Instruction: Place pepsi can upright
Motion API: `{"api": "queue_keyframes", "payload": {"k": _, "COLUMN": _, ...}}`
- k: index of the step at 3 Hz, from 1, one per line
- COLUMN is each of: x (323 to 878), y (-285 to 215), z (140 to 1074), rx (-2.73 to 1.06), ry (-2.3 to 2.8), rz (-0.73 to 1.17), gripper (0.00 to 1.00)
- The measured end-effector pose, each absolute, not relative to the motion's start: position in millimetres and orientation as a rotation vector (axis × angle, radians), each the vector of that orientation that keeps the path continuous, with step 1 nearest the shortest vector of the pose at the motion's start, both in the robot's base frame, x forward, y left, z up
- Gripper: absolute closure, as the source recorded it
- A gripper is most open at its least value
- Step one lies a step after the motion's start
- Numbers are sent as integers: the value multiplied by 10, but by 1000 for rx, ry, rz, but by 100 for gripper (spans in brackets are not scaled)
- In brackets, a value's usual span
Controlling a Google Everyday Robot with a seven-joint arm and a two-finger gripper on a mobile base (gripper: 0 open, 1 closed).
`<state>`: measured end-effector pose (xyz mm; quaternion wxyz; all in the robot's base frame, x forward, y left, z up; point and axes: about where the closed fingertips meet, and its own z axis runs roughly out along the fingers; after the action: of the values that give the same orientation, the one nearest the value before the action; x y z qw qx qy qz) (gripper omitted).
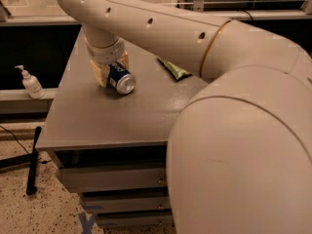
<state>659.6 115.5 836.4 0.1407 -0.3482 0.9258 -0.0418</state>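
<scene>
Near the far-left corner of the tabletop [122, 126], the gripper [112, 68] is closing around the pepsi can [122, 81], which lies on its side.

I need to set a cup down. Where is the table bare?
Bare: the front of the table, between the pepsi can and its near edge. Crowded: the back, with the gripper at the can and a green bag beside.

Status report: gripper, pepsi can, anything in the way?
Gripper down over the pepsi can, far-left part of the table. Can lying on its side, silver end toward camera. Green bag apart, right of it in view, not blocking.
</scene>
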Motion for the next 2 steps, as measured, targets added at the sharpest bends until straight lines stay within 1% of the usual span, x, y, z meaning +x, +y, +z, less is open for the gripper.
{"api": "queue_keyframes", "payload": {"k": 1, "x": 6697, "y": 1190, "z": 8443, "rx": -999, "ry": 2692, "rz": -159, "gripper": 65}}
{"api": "queue_keyframes", "payload": {"k": 2, "x": 6732, "y": 1211, "z": 8701, "rx": -1006, "ry": 2641, "rz": -134, "gripper": 88}}
